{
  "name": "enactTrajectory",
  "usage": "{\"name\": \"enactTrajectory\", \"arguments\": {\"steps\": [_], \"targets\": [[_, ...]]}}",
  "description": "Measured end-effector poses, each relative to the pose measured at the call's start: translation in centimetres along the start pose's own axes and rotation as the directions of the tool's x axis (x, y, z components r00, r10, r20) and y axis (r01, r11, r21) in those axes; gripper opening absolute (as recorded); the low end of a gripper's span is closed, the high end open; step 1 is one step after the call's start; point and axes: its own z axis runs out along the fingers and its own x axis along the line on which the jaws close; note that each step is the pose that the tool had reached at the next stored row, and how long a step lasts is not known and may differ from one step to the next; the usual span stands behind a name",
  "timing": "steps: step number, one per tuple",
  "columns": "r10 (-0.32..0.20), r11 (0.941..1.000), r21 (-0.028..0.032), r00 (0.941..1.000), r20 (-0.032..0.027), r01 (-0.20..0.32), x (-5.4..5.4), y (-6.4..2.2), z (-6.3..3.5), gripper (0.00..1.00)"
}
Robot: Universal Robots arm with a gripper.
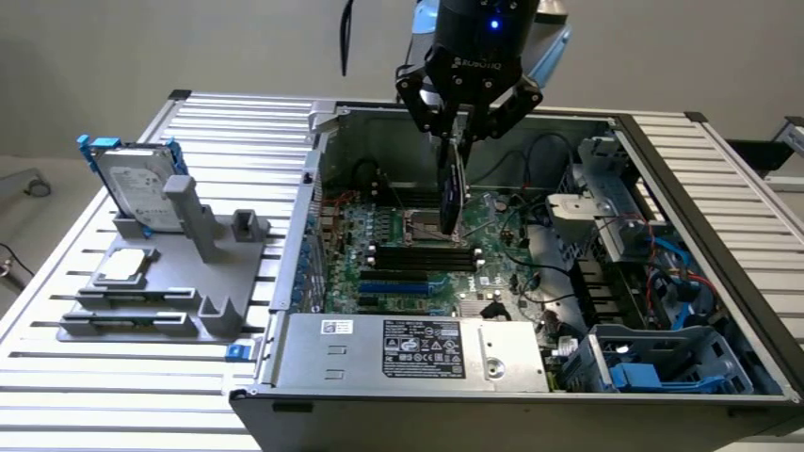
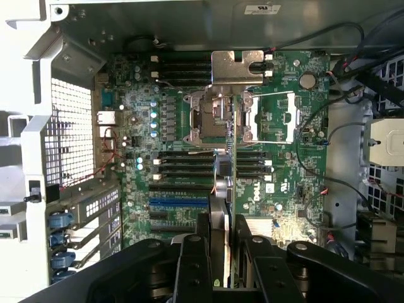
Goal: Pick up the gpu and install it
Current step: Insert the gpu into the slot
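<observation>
Above the motherboard (image 1: 500,271), the gripper (image 1: 461,132) holds the gpu (image 1: 453,188) by its upper edge, jaws narrow around it; it seems stiff, light, fragile.

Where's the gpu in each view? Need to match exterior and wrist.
Exterior view: the gpu hangs edge-on from the gripper, above the motherboard.
Wrist view: the gpu is a thin edge-on strip reaching out from the gripper, crossing the black memory slots.
Shared landmark: the blue expansion slot.
</observation>
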Motion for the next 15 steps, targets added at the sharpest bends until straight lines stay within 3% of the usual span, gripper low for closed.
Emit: {"name": "enactTrajectory", "arguments": {"steps": [4, 7, 11, 15], "targets": [[0.0, 1.0, 0.0001, 1.0, 0.0002, 0.0, 0.12, 0.01, 0.0, 0.27], [-0.012, 0.9999, 0.0005, 0.9999, 0.0039, 0.012, 0.36, 0.01, 0.03, 0.27], [-0.081, 0.9967, 0.0029, 0.9967, 0.0051, 0.081, 0.35, 0.01, 0.1, 0.27], [-0.153, 0.9883, 0.0064, 0.9883, 0.0044, 0.153, 0.35, 0.01, 0.2, 0.27]]}}
